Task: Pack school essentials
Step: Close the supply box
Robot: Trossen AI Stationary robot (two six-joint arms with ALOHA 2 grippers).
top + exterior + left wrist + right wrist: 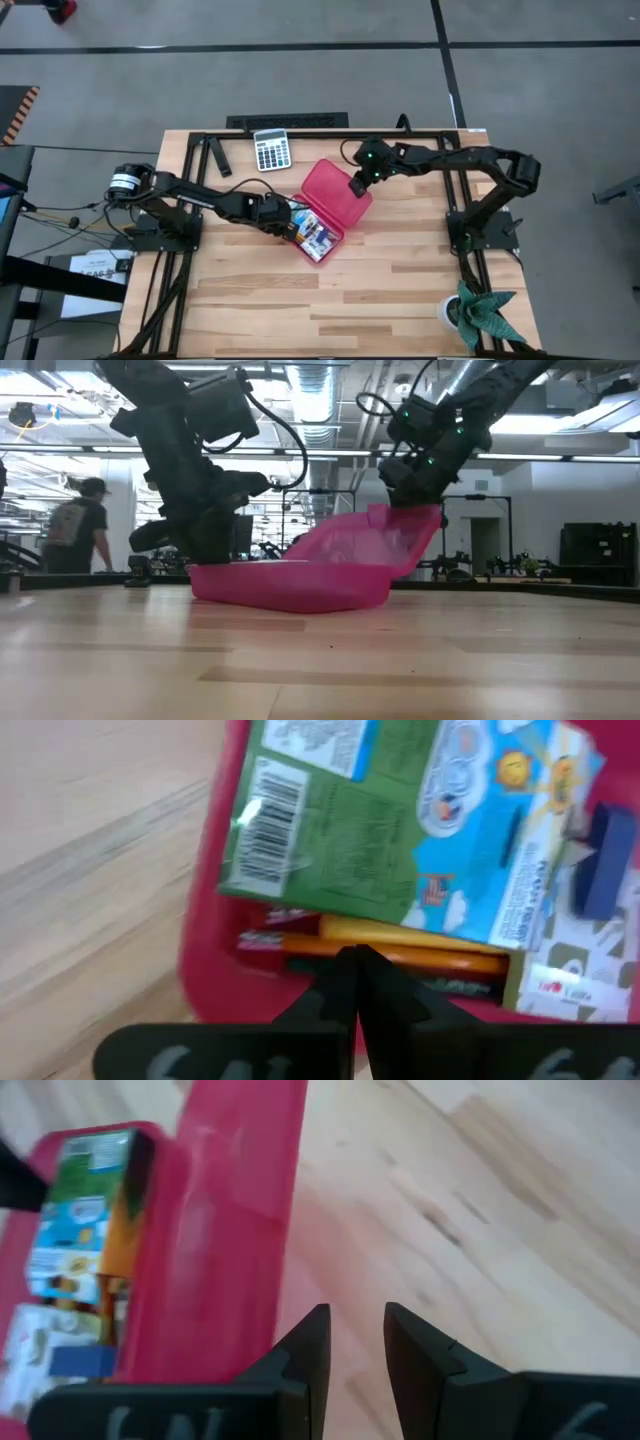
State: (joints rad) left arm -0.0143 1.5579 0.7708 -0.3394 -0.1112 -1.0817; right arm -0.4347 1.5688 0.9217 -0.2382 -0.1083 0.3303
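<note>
Green-blue carton (400, 830) lies inside red case (322, 208) over orange and yellow pencils (400, 945) | left tool (357, 982) fingers together, above the case's contents | right tool (357, 185) slightly apart at raised lid edge (405, 535) | calculator (271, 149) on counter (400, 290) beyond case

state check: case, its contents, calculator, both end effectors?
red case: open, lid raised at a slant
green-blue carton: lying inside the case
orange pencils: inside the case, beside the carton
calculator: on the table, outside the case
left end effector: shut, over the case contents
right end effector: slightly open, at the lid's edge
</note>
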